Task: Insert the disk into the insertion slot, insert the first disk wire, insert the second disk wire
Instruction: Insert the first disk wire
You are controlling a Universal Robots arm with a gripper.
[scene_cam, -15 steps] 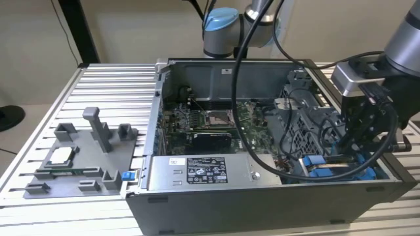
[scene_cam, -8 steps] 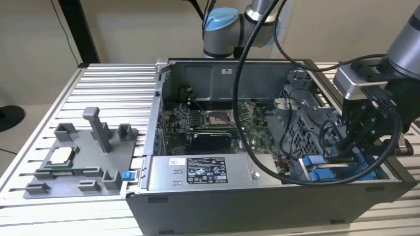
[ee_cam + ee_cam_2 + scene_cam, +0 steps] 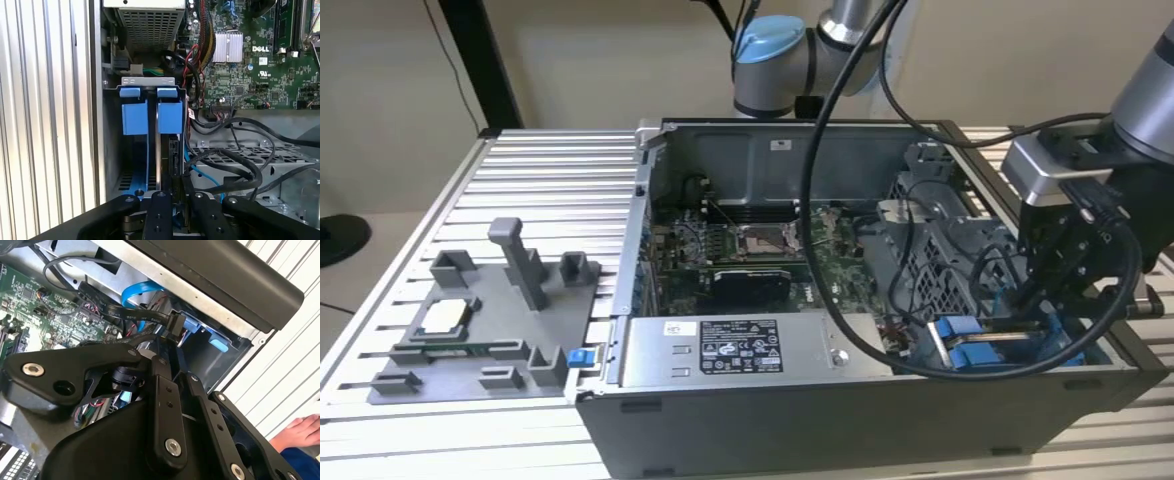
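Note:
The disk (image 3: 158, 150) stands on edge in the insertion slot (image 3: 148, 80), with its bright blue tabs (image 3: 169, 116) side by side at the bay's mouth. In the exterior view the same blue rails (image 3: 974, 345) lie at the open computer case's near corner, on the exterior view's right. My gripper (image 3: 1057, 310) reaches down into that corner. Its black fingers (image 3: 160, 205) stand close together on a black wire connector (image 3: 173, 322), right beside the disk. A black flat wire (image 3: 125, 314) trails from the connector, and a blue wire (image 3: 141, 290) curves behind it.
The motherboard (image 3: 747, 250) and a grey box with a white sticker (image 3: 720, 352) take up the case's middle. Loose black cables (image 3: 235, 165) cross the perforated cage beside the bay. A grey fixture tray (image 3: 480, 335) lies on the slatted table at the exterior view's left. Part of a person (image 3: 300, 432) is by the table edge.

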